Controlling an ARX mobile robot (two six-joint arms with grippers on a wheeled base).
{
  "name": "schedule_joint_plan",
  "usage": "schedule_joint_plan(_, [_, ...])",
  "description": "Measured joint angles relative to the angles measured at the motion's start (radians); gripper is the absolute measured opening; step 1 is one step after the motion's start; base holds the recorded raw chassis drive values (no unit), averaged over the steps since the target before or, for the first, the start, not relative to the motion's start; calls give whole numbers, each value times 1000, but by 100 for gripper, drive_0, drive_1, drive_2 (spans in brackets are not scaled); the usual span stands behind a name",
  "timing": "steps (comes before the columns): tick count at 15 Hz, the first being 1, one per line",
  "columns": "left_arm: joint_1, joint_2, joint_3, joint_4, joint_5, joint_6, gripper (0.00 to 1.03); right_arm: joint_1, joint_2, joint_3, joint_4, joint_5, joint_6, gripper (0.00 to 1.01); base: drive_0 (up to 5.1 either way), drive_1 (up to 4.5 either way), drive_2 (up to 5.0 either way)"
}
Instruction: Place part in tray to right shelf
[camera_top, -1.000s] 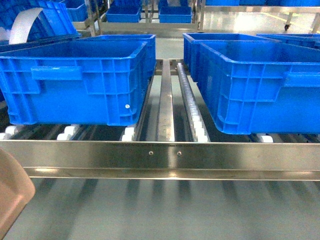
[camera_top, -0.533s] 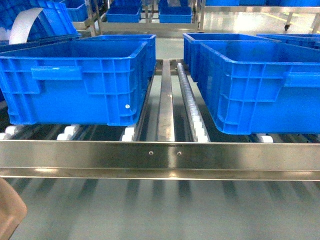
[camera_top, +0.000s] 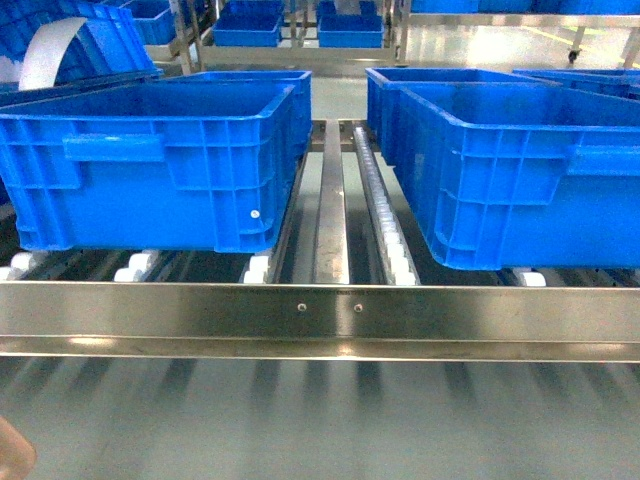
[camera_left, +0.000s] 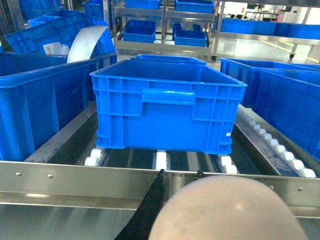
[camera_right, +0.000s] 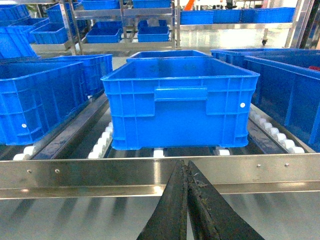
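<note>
**A:** So what's in front of the robot here?

**B:** Head cam looks straight at the silver steel rack with white roller rails (camera_top: 330, 230). Its flat front beam (camera_top: 320, 308) runs across the whole view, with two small screws near the middle. Two big bright-blue open plastic crates sit on the rollers: one on the left (camera_top: 150, 160), one on the right (camera_top: 520, 170), well apart, with a bare metal rail between them. More blue crates sit on racks further back.

**A:** Where's the beige dustpan-shaped tray?

**B:** Barely in the head view, just a beige sliver at the bottom-left corner (camera_top: 12, 462). In the left wrist cam it's a big blurry beige rounded shape (camera_left: 227, 212) filling the bottom of the picture, below the front beam. I can't tell which part of it that is.

**A:** And the small blue block?

**B:** Can't spot it in any view. If it's in the tray, the pictures don't show it.

**A:** End effectors?

**B:** Right end effector (camera_right: 187, 200): both black fingers pressed together, tips touching, nothing between them, pointing at the beam below a blue crate (camera_right: 180, 100). Left end effector: only one dark finger (camera_left: 150, 205) pokes out beside the beige shape. It's too hidden, so I can't tell how wide it is or whether it's gripping the tray.
</note>
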Motion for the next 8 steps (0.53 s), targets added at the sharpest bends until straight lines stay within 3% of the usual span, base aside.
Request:
schedule_joint_plan(1, [0, -72, 0, -69, 0, 0, 12, 0, 0, 0, 1, 0, 0, 2, 0, 0, 0])
schedule_joint_plan(8, [0, -121, 0, -117, 0, 0, 12, 0, 0, 0, 1, 0, 0, 2, 0, 0, 0])
